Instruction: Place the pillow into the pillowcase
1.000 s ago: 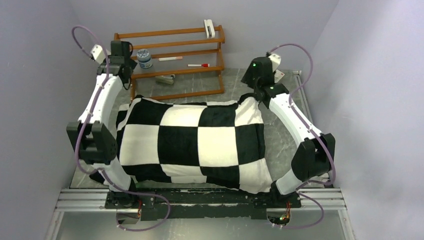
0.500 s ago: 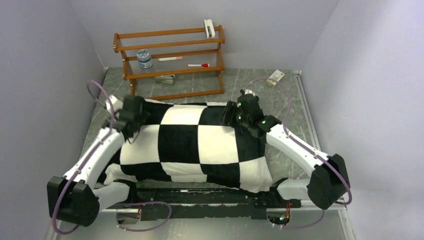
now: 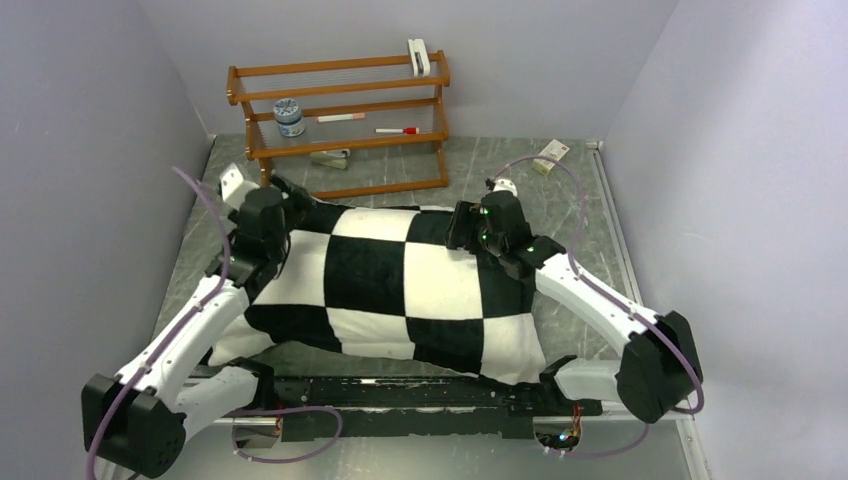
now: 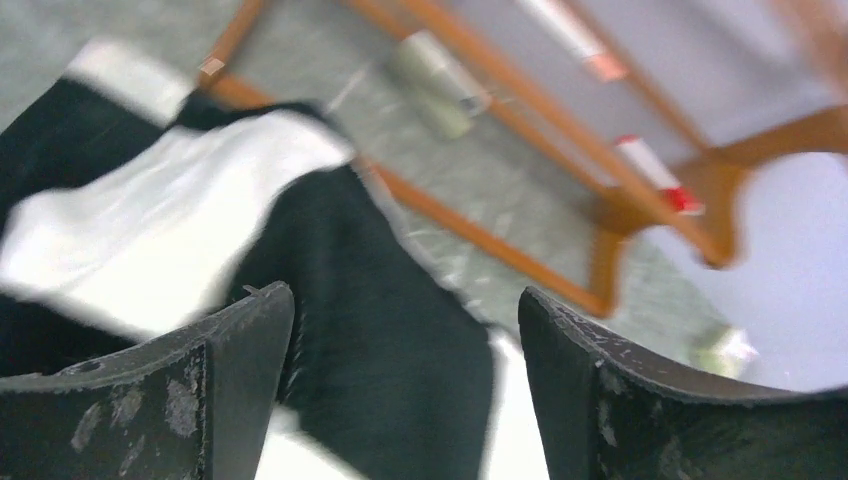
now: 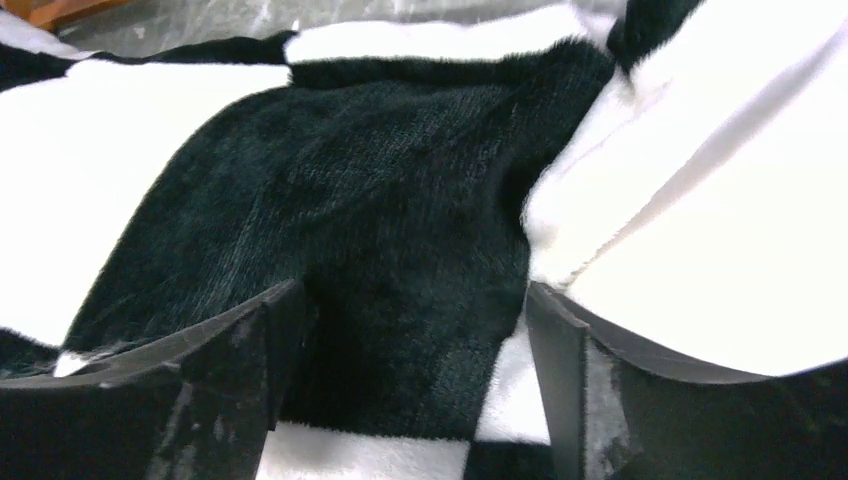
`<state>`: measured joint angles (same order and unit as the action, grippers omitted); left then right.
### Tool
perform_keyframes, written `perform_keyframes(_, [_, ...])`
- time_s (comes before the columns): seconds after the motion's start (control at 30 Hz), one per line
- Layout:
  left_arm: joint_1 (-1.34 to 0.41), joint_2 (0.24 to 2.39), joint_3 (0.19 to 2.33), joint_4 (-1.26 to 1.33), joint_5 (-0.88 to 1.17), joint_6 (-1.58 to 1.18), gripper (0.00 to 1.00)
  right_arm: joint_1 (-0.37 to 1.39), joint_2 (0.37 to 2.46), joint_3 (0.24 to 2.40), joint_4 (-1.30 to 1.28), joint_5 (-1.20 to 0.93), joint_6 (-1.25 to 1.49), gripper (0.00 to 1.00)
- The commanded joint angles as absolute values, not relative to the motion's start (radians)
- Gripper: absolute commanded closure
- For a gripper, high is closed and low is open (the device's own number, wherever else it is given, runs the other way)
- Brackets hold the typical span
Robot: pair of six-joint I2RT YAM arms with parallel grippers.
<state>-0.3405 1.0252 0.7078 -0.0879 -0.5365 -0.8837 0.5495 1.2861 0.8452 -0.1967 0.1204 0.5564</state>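
The black-and-white checkered pillowcase (image 3: pixel 400 290) lies plump across the middle of the table. My left gripper (image 3: pixel 285 200) stands open over its far left corner. In the left wrist view the dark fabric (image 4: pixel 390 380) shows between the spread fingertips of that gripper (image 4: pixel 405 300), not pinched. My right gripper (image 3: pixel 462 228) is open over the far right part of the pillowcase, and its own view shows its jaws (image 5: pixel 415 295) wide apart just above a black square (image 5: pixel 350 200). A smoother white surface (image 5: pixel 720 230) lies at the right there; I cannot tell whether it is the pillow.
A wooden rack (image 3: pixel 340 120) stands at the back with a jar (image 3: pixel 289 116), a marker (image 3: pixel 398 130) and small items. A small box (image 3: pixel 550 157) lies at the far right. Grey walls close both sides. A metal rail (image 3: pixel 400 395) runs along the near edge.
Both arms moved from the back to the pillowcase's far corners. The left gripper then pushed toward the rack, and the pillowcase's left side shifted. Both jaws spread wider.
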Motion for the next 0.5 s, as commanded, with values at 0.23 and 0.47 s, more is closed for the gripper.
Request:
perform_keyframes(0.23, [-0.373,0.992,1.155,-0.466,-0.246,-0.419,0.07,0.541,1.029,1.118,-0.531,0.088,0.470,0.00])
perform_keyframes(0.47, [-0.373,0.939,1.257,-0.518,0.113,-0.249,0.08,0.541,0.881,1.208,-0.636,0.185,0.520,0.00])
